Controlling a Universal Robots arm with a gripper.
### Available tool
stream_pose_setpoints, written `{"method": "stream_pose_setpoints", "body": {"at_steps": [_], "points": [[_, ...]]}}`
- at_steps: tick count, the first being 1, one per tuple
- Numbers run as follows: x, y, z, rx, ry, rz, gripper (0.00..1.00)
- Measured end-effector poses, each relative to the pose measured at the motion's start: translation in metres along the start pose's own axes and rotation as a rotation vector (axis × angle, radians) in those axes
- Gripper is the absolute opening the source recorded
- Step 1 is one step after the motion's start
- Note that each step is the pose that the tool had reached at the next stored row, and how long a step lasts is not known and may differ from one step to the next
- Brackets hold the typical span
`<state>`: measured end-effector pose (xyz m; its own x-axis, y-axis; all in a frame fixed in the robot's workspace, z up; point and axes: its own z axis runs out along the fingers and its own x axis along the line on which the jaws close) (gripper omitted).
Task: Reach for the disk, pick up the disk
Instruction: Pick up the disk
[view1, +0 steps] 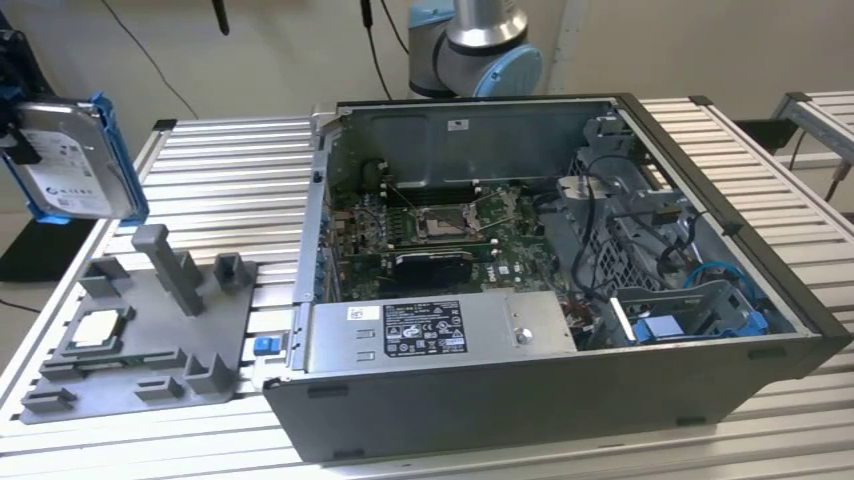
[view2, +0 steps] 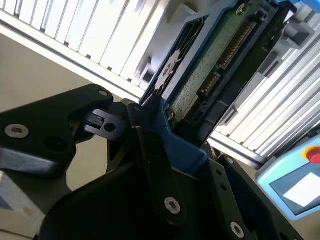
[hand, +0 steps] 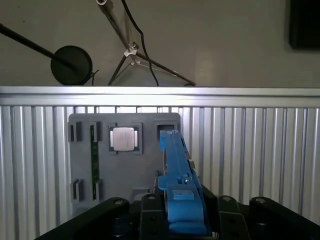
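In the exterior view the disk, silver with a white label and blue rails, hangs upright in the air above the table's left end. My gripper shows as black parts at that view's left edge, against the disk. In the second wrist view black fingers clamp the disk's blue rail, and the disk shows its green circuit-board side. In the first wrist view the disk appears edge-on as a blue rail rising from my gripper, which is shut on it.
Below the disk lies a grey fixture plate with upright posts and a small square chip; the plate and chip also appear in the first wrist view. An open computer case stands on the slatted table. A pendant lies nearby.
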<state>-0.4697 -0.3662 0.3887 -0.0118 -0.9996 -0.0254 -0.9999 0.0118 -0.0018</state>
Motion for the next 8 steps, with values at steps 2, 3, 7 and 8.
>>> {"method": "stream_pose_setpoints", "body": {"at_steps": [2, 3, 7, 8], "points": [[-0.0001, 0.0000, -0.0028, 0.0010, -0.0001, 0.000, 0.00], [-0.0002, 0.0000, -0.0048, 0.0013, -0.0002, 0.000, 0.00], [-0.0004, 0.0000, -0.0142, 0.0011, -0.0001, 0.000, 0.00], [-0.0005, 0.0000, -0.0168, 0.0011, -0.0001, 0.000, 0.00]]}}
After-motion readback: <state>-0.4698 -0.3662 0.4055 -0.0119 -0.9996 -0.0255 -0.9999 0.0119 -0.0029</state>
